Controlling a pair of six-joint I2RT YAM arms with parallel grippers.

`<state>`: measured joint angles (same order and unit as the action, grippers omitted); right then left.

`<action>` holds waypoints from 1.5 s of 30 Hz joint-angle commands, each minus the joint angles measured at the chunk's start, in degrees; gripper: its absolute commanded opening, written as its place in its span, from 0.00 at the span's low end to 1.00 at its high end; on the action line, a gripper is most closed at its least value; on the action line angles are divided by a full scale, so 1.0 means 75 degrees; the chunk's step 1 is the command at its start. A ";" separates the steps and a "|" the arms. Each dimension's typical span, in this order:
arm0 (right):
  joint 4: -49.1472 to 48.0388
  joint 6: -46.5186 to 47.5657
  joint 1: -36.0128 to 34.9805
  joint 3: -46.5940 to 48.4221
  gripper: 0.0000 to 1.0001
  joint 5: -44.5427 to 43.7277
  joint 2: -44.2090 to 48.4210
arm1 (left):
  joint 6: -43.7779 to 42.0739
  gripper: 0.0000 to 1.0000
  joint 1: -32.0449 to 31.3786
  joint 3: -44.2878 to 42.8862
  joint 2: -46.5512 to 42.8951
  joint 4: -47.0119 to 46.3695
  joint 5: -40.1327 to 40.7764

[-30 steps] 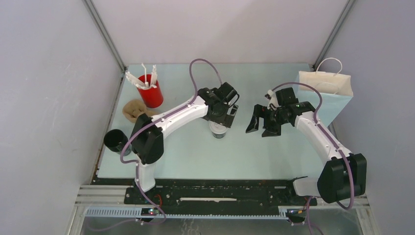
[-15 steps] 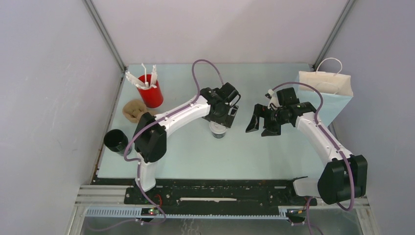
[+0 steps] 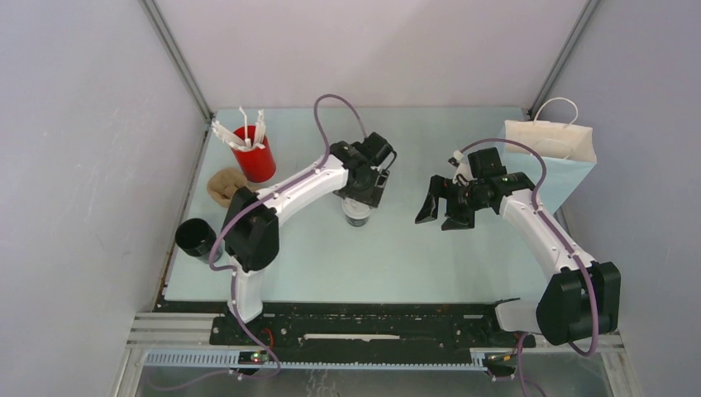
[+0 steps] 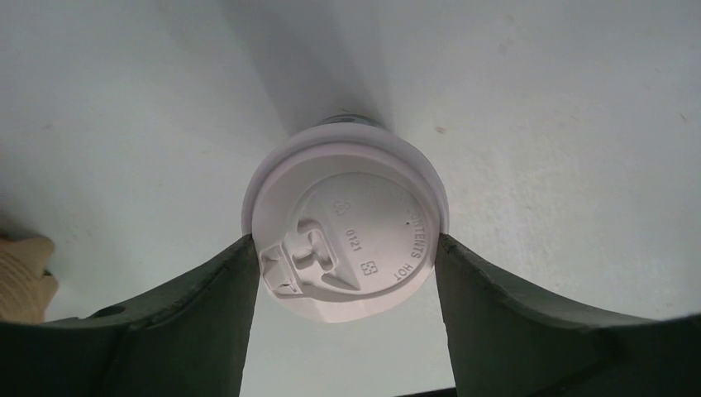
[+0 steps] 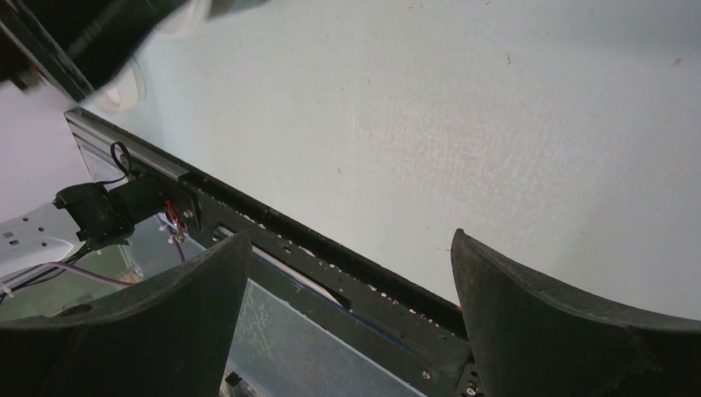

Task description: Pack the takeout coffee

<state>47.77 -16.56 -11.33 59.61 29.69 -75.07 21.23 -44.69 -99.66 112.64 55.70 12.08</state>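
Pale blue table (image 3: 463, 256), centre: your left gripper (image 4: 345, 248) clasps the takeout coffee (image 3: 357, 217) at its white lid (image 4: 364, 186), evidently for lifting; your right gripper (image 3: 440, 211) hangs wide, empty, nearer the paper bag (image 3: 550, 153).

The left arm (image 3: 298, 186) stretches forward and inward, its hand (image 4: 343, 248) pointing down, both fingers (image 4: 207, 314) pressed against the takeout coffee (image 4: 364, 207). The right arm (image 3: 537, 223) bends inward toward it, its hand (image 3: 438, 218) spread wide and empty.
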 commanded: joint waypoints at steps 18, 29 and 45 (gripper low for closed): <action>0.0335 -0.0077 0.0035 0.0160 0.99 0.0133 0.0529 | -0.0829 0.80 0.3223 -0.0516 0.0340 -0.0443 0.0467; 0.0741 -0.0141 -0.0129 0.0905 0.99 -0.0114 0.0521 | -0.0874 1.00 0.3297 -0.0414 -0.0291 -0.0283 0.0460; 0.2329 0.0546 -0.0364 0.5553 0.98 -0.3738 -0.0926 | -0.0573 1.00 0.3056 0.1080 -0.3424 -0.0025 -0.1061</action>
<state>61.80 -15.70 -15.03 88.71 17.78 -78.74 16.05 -20.34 -96.18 95.88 56.03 11.75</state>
